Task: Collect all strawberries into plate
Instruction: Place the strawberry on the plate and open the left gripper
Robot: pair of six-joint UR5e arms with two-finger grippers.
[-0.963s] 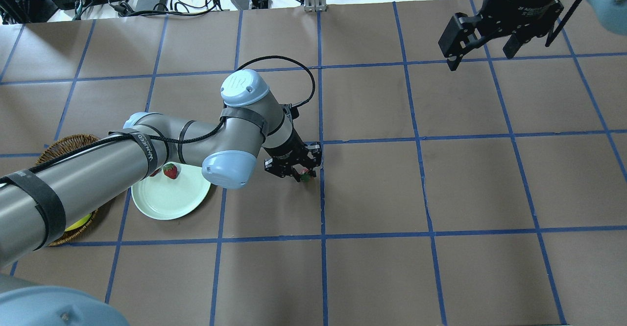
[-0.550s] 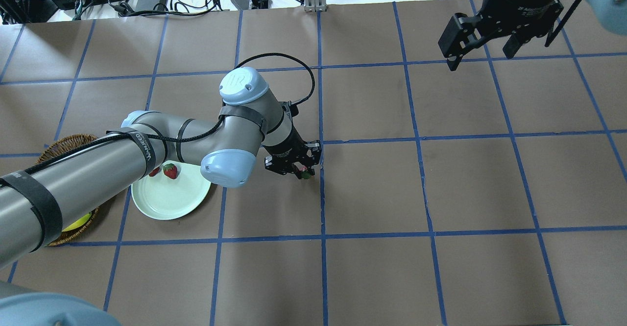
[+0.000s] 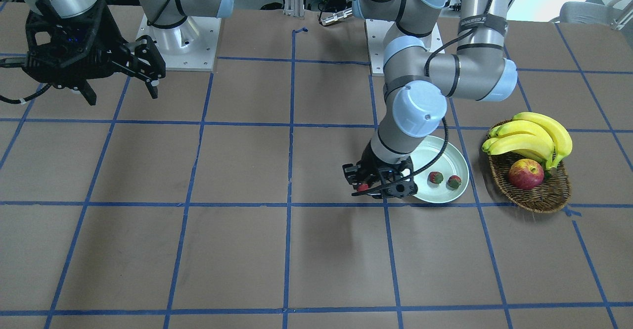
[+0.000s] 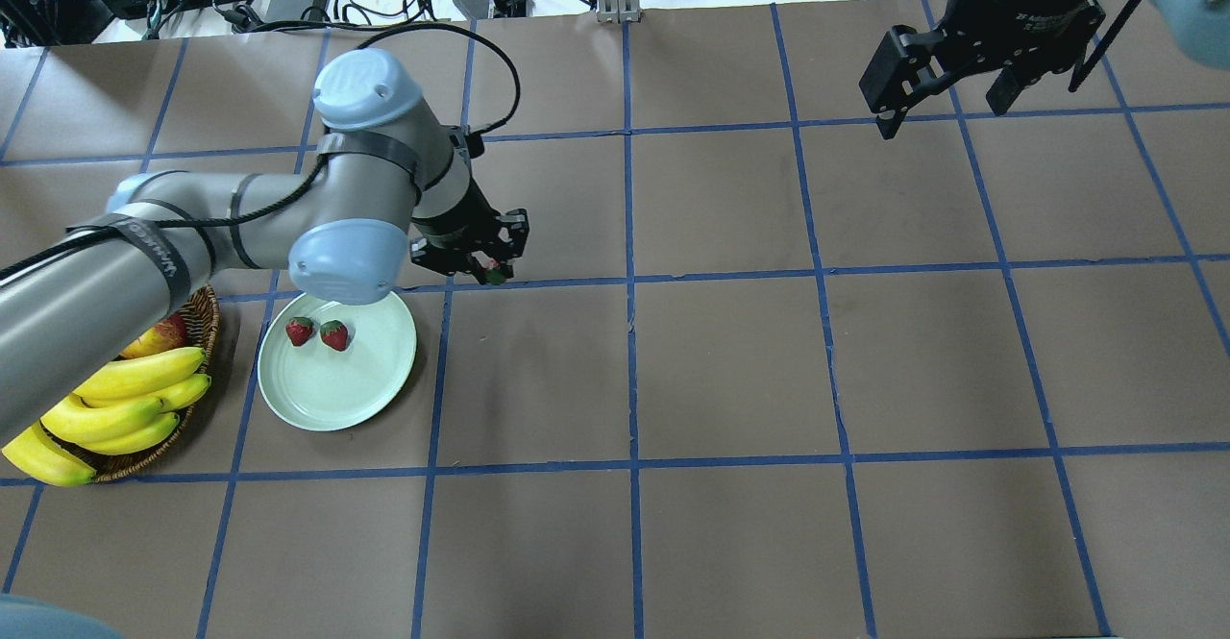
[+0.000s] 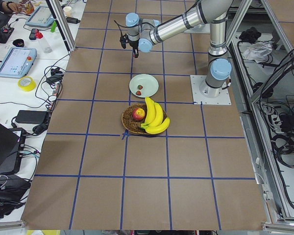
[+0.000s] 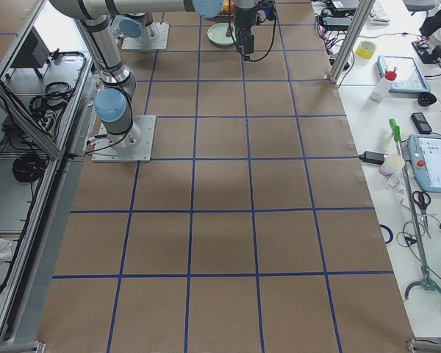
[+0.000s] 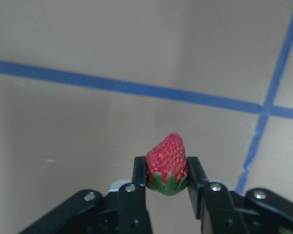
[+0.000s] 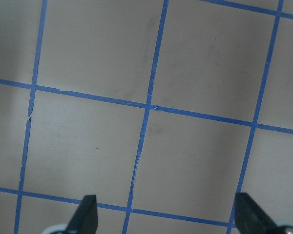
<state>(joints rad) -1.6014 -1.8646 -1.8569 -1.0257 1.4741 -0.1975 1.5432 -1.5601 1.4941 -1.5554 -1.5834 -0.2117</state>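
Bright, even overhead light, soft shadows; left wrist view seems slightly blurred

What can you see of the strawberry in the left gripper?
The strawberry is small, red and cone-shaped, with seed-dimpled skin and a green leafy cap. It is clamped at its wide cap end between the two black fingers of the left gripper, tip pointing away from the wrist. Nothing else touches it. It appears held clear of the table, off to the side of the plate, not over it.
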